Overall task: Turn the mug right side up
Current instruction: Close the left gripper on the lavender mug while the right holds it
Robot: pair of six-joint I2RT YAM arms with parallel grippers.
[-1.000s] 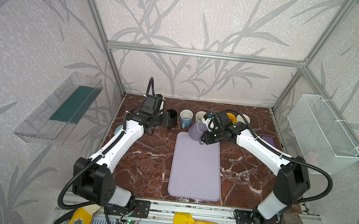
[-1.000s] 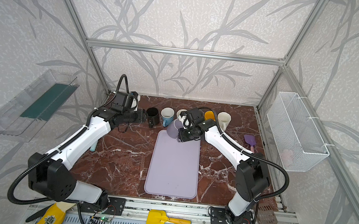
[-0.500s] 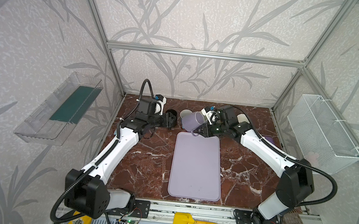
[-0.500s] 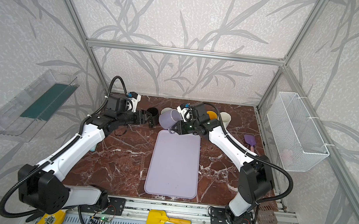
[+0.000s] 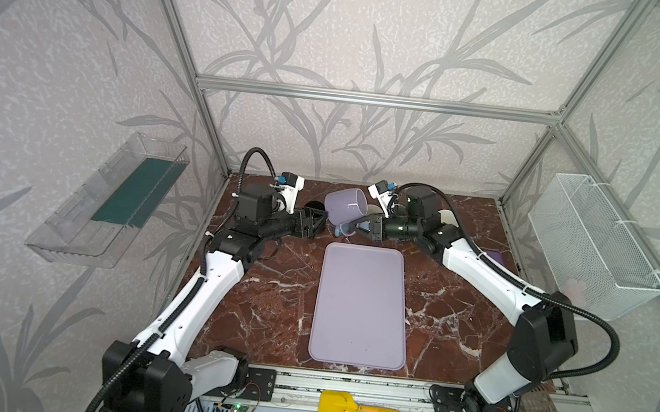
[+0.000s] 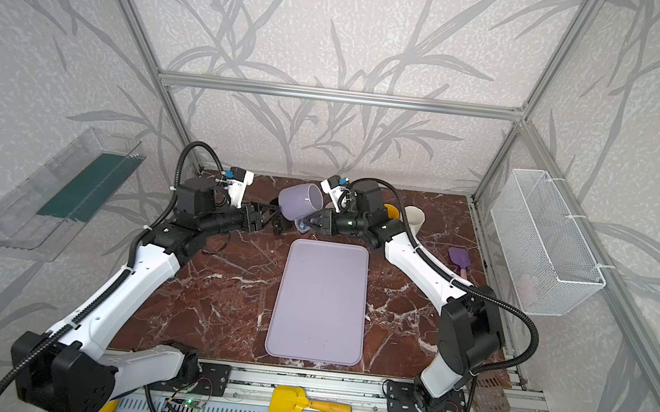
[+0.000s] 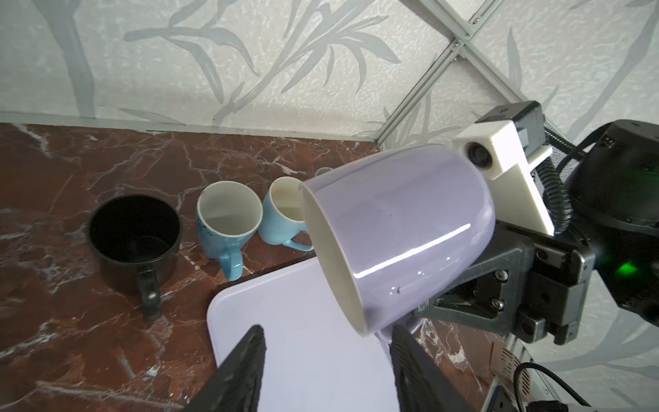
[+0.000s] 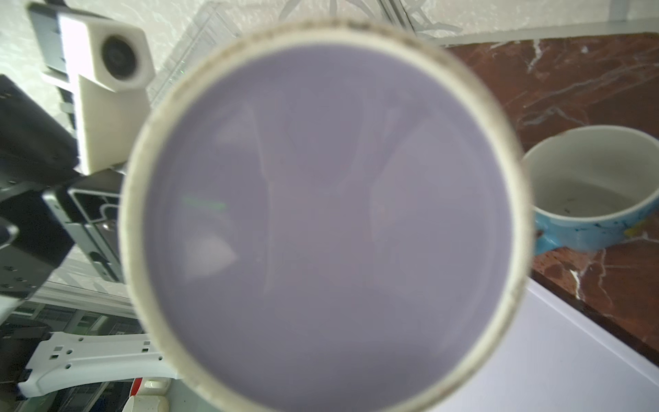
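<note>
lavender mug (image 5: 345, 210) tipped sideways in the air, handle pinched tight by right gripper (image 5: 359, 227), left gripper (image 5: 316, 223) gaping loose, just beside the rim

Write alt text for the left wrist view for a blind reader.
The right gripper holds a lavender mug by its handle, tipped sideways in the air near a lavender mat. Behind, a black mug and two blue mugs stand upright on the marble table; the left gripper is open in the foreground.
</note>
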